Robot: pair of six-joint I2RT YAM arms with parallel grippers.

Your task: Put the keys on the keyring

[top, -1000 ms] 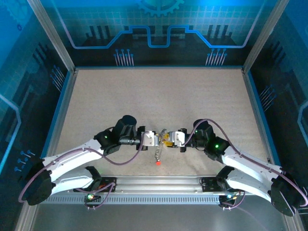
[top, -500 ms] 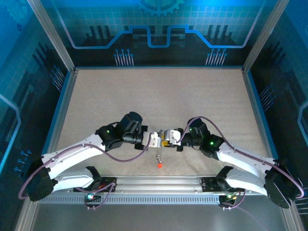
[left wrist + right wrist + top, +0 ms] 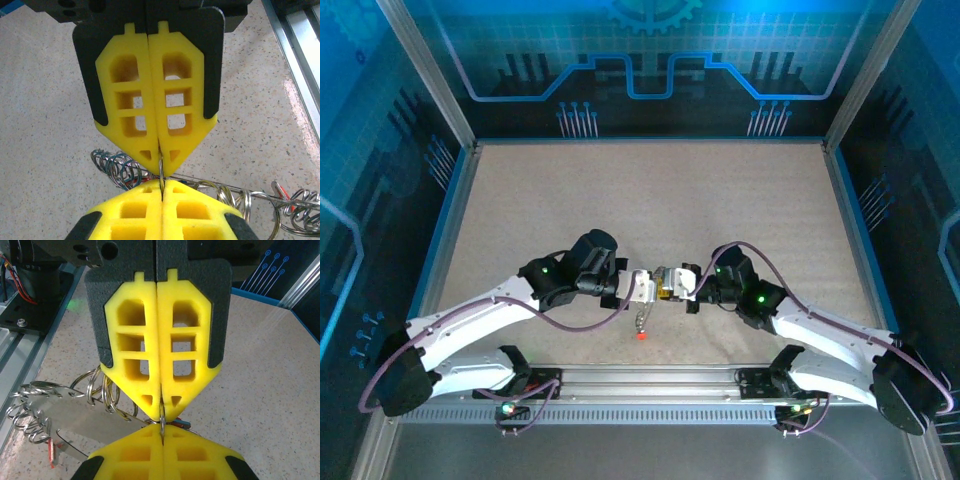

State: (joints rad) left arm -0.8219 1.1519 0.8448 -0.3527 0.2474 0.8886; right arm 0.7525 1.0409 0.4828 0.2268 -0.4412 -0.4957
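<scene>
Grey keyring [image 3: 162,421] pinched between left tool [image 3: 652,288], right tool [image 3: 672,286], keys [image 3: 641,324] beneath

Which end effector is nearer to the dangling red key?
Left. The red key hangs just beneath the left end effector; the right end effector is farther, up and rightward.

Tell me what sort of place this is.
Probably a purpose-built robot work cell, not a home: a speckled beige tabletop fenced by silvery aluminium frame posts, blue circuit-pattern wall panels, and two white robot arms bolted at its near edge.
</scene>
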